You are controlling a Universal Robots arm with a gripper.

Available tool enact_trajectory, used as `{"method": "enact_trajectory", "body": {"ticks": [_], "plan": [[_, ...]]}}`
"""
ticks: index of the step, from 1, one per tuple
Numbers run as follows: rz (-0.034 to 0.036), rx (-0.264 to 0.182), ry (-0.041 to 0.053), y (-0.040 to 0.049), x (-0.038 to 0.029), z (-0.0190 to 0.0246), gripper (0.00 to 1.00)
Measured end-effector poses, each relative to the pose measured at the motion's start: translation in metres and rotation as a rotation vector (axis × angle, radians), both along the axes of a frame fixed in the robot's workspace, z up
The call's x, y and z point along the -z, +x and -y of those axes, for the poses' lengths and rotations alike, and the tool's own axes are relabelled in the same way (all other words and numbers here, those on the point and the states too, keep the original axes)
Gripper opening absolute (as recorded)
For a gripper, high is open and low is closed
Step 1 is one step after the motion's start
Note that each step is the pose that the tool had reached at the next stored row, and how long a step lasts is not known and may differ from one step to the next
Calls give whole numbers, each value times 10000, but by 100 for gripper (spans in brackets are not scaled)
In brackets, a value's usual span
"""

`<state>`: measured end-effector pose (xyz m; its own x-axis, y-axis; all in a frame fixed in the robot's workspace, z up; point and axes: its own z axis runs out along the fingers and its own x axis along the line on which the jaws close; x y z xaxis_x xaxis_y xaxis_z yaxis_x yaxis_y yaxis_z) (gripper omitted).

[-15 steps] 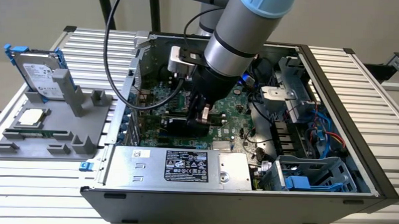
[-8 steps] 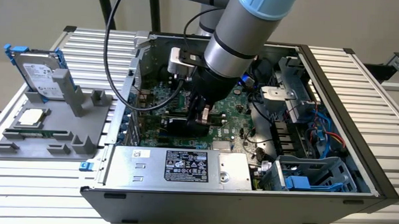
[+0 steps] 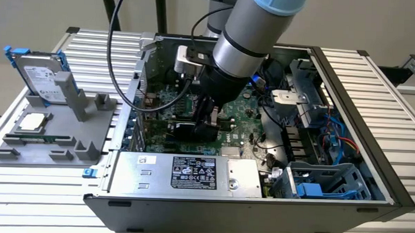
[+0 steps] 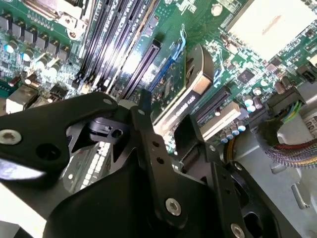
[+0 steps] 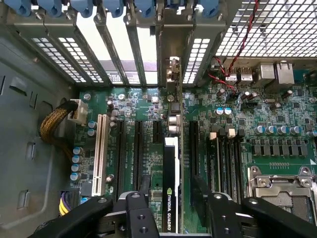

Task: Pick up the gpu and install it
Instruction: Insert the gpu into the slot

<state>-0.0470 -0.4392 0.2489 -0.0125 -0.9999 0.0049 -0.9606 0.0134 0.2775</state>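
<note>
The gpu (image 5: 170, 198) stands on edge in a motherboard slot inside the open computer case (image 3: 346, 100). Its black cooler faces up in the first wrist view, and its silver bracket (image 5: 173, 74) meets the rear slot opening. My gripper (image 5: 172, 191) straddles the card's near end and is open. One finger (image 5: 144, 186) and the other finger (image 5: 199, 191) stand apart from the card, with a gap on each side. In the second wrist view the gpu (image 4: 185, 84) lies just past the gripper (image 4: 166, 114). In the exterior view my gripper (image 3: 205, 128) reaches down beside the gpu (image 3: 184, 131).
A grey fixture (image 3: 83, 109) at the exterior view's left holds a hard drive in a blue frame (image 3: 39, 77), a processor (image 3: 31, 122) and a memory stick (image 3: 41, 138). The power supply (image 3: 185, 172), a drive cage (image 3: 322, 182) and cables (image 3: 338, 136) crowd the case.
</note>
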Motion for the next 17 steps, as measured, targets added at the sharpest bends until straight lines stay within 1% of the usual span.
{"method": "enact_trajectory", "body": {"ticks": [6,7,8,9,11,13,14,15,16,17], "plan": [[2,3,2,0,-272,0,100],[8,3,1,0,-311,0,100],[34,2,3,0,-330,0,100],[151,4,1,0,-334,0,100],[502,3,2,-3,-334,0,100],[873,2,1,-12,-334,0,100],[1042,3,2,-15,-337,0,100],[1150,3,3,-15,-345,0,100],[1225,3,2,-15,-360,0,100],[1267,3,2,-15,-378,0,100]]}}
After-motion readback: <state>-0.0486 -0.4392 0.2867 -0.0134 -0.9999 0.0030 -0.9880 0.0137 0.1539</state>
